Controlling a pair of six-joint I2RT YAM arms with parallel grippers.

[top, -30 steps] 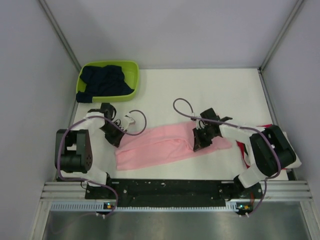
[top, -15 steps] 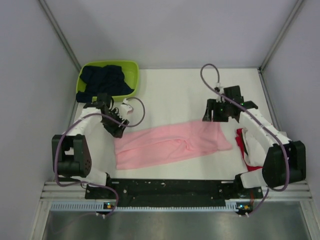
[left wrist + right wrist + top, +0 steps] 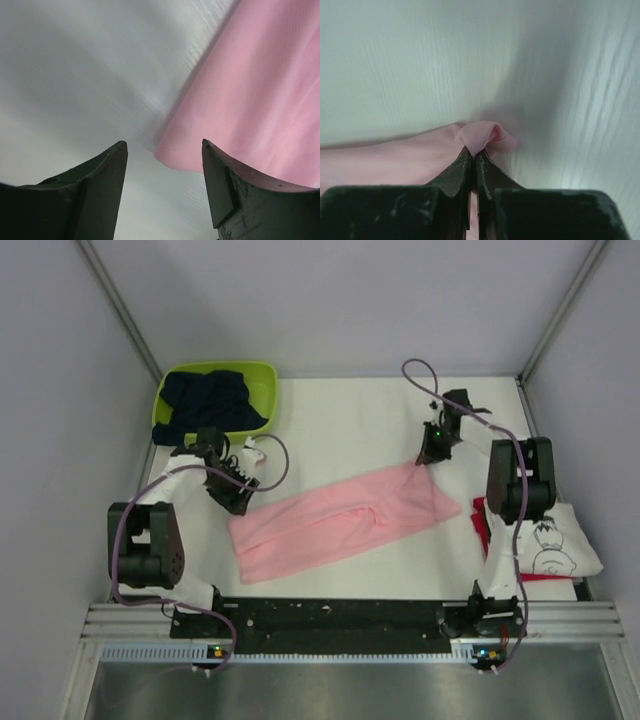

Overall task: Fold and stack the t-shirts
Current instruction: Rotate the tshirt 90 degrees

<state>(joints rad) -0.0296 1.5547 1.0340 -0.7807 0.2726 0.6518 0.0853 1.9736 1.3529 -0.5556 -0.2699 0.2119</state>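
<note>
The light pink t-shirt (image 3: 340, 515) lies folded into a long band, slanting across the table's middle. My right gripper (image 3: 428, 457) is at its far right corner and shut on a bunched fold of pink cloth (image 3: 481, 134), with the fingertips pressed together (image 3: 472, 150). My left gripper (image 3: 240, 504) is at the band's left end, open (image 3: 164, 145). The pink corner (image 3: 250, 100) lies just ahead of its tips, and nothing is between them. A navy t-shirt (image 3: 205, 400) fills the basket. The white t-shirt with line drawing (image 3: 555, 540) lies on a red one (image 3: 484, 525) at the right.
The lime-green basket (image 3: 262, 371) stands at the far left corner of the white table (image 3: 340, 420). Grey walls close in the left, back and right. The folded white and red pile sits close to the right arm's base.
My left gripper opened and let go of the pink shirt's left end. My right gripper moved from the shirt's middle to its far right corner, shut on it, and pulled that end away from me.
</note>
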